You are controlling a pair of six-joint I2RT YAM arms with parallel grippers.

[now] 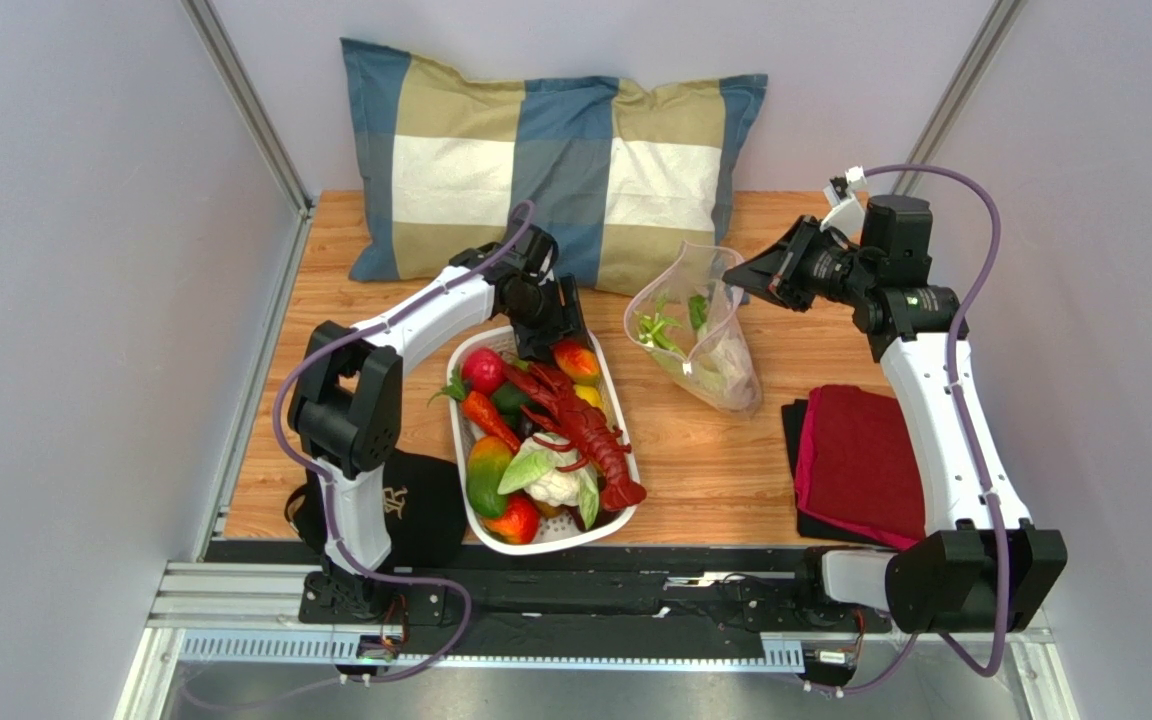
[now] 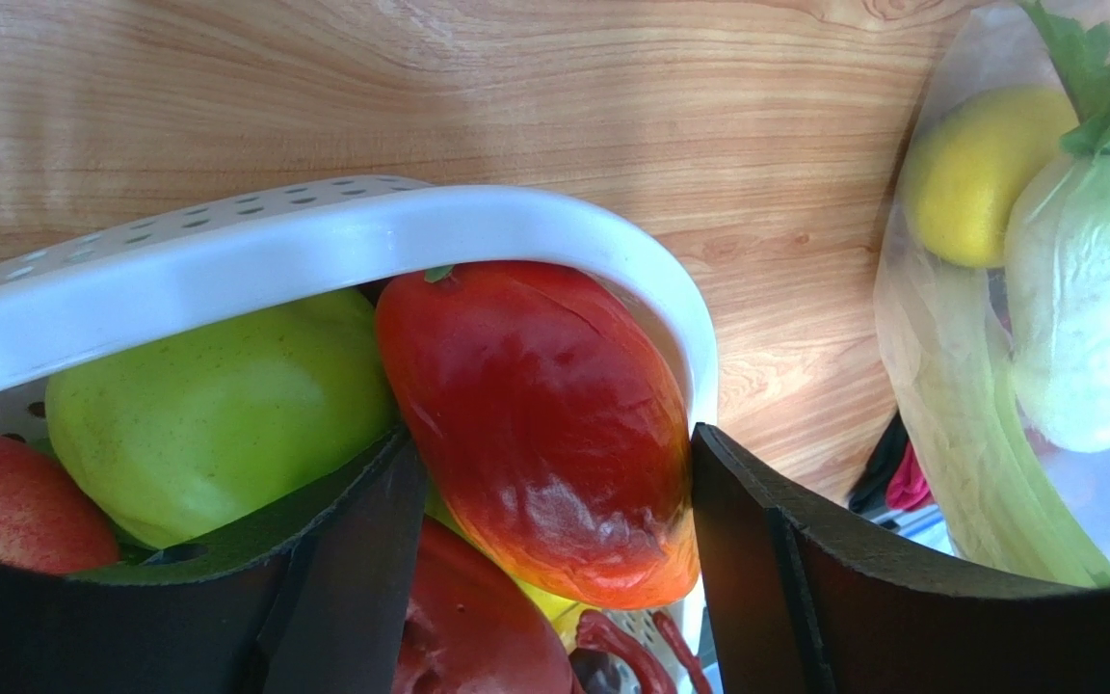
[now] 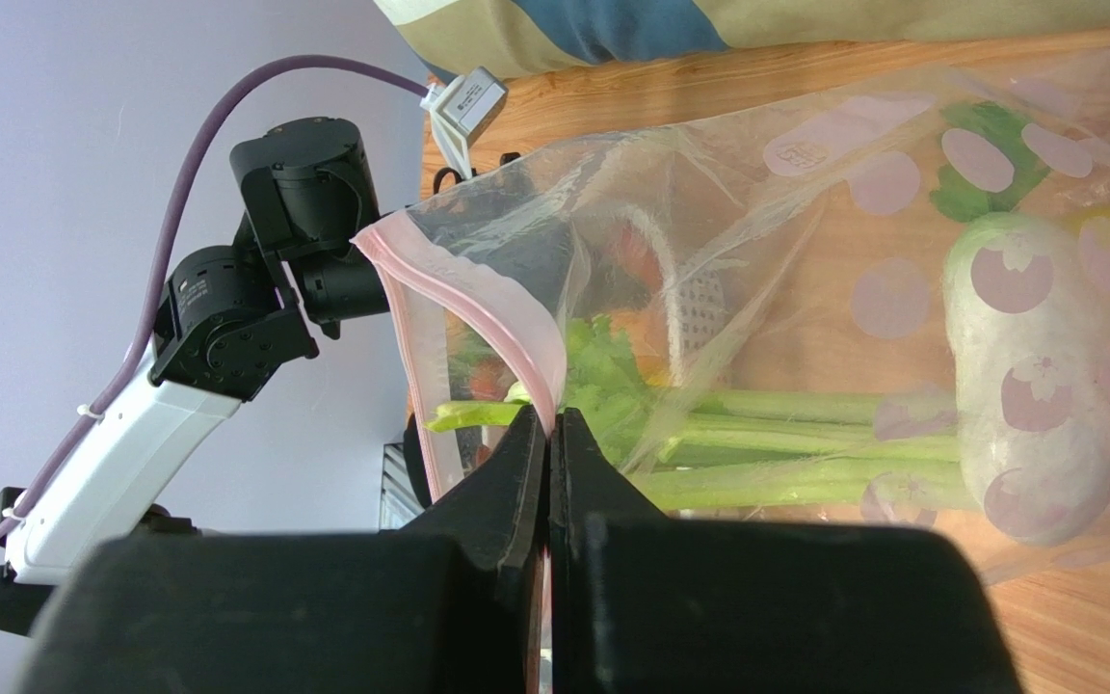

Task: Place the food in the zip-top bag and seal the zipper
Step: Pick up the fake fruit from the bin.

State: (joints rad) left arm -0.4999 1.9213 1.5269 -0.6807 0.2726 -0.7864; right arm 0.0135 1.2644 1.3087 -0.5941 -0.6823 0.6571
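The white slotted basket holds the food: a red lobster, green and red fruits and a cauliflower. My left gripper is closed on a fruit at the basket's far end. Its fingers grip the red-orange fruit next to a green fruit under the rim. The zip-top bag lies to the right with green stalks, a white vegetable and a yellow fruit inside. My right gripper is shut on the pink zipper and holds the mouth up and open.
A checked pillow leans against the back wall. A folded red cloth lies on a black one at the right front. A black cap sits by the left arm's base. Bare wood shows between basket and bag.
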